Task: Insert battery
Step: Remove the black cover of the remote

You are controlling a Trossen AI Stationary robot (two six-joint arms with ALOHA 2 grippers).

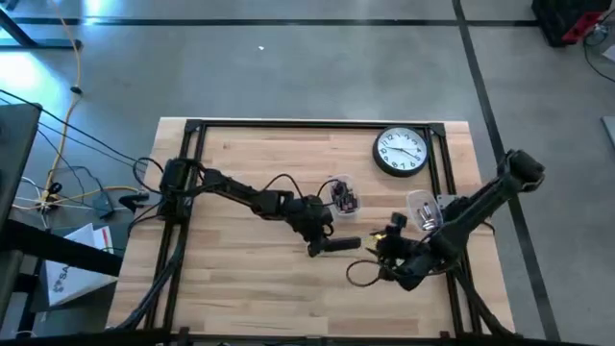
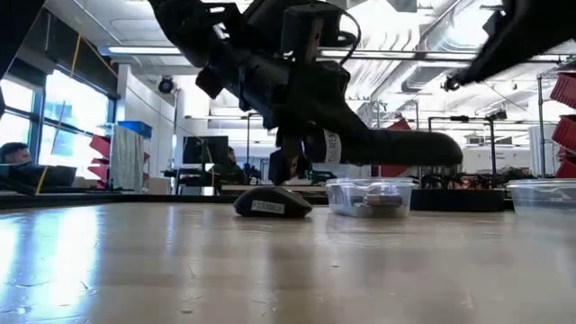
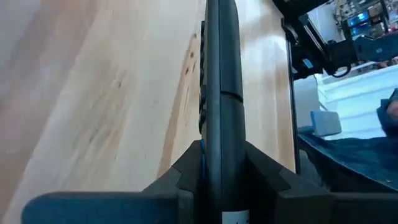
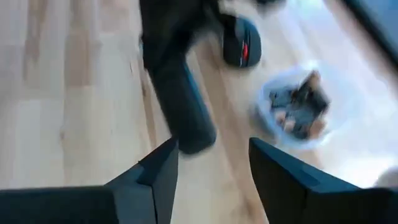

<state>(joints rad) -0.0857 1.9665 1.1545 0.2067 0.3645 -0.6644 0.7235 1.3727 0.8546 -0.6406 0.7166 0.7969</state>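
Clamped the left gripper (image 1: 315, 236) shut on one end of the long black plastic remote control (image 1: 336, 246), down and left of the round white-faced wall clock (image 1: 401, 152), with the remote held level, clear of the pale wooden table (image 1: 240, 288). Judged the remote light, stiff and smooth-sided, so likely to twist in a hold at its end; better gripped across its narrow edges nearer the middle. Could not pick out any single battery; judged small, hard and apt to roll, best pinched across its round body. Lay a black computer mouse (image 2: 273, 202) on the table under the left arm. Stood a clear plastic tub of small parts (image 1: 343, 196) just below-left of the clock, close beside that arm and easily knocked. Hung the right gripper (image 1: 389, 252), fingers apart and empty, straight below the clock, just past the remote's free end. Sat a second clear tub (image 1: 421, 205) directly beneath the clock, beside the right arm.
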